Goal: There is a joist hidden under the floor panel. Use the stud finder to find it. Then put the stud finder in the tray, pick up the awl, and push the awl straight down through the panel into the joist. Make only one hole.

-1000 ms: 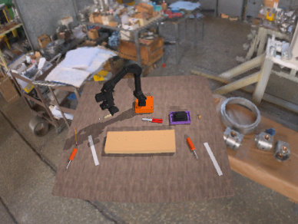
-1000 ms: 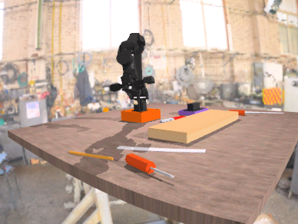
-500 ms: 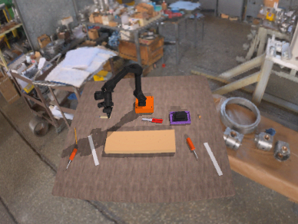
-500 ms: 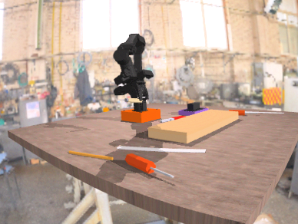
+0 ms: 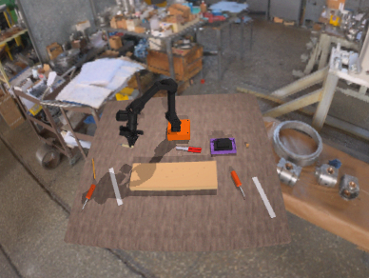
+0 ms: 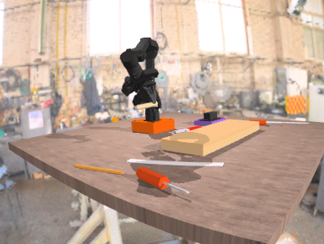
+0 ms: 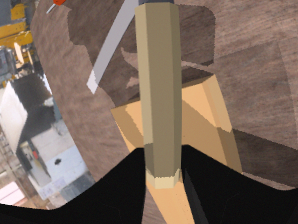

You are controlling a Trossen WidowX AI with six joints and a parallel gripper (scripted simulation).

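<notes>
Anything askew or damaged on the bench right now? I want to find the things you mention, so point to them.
Nothing damaged that I can see. The black stud finder (image 5: 223,144) (image 6: 210,115) sits in the purple tray (image 5: 230,153) (image 6: 222,119); the wood panel (image 5: 173,176) (image 6: 210,135) (image 7: 200,107) lies flat.

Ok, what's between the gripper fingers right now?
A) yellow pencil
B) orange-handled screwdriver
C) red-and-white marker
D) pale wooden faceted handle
D: the pale wooden faceted handle sits between the black fingertips in the wrist view.
</notes>
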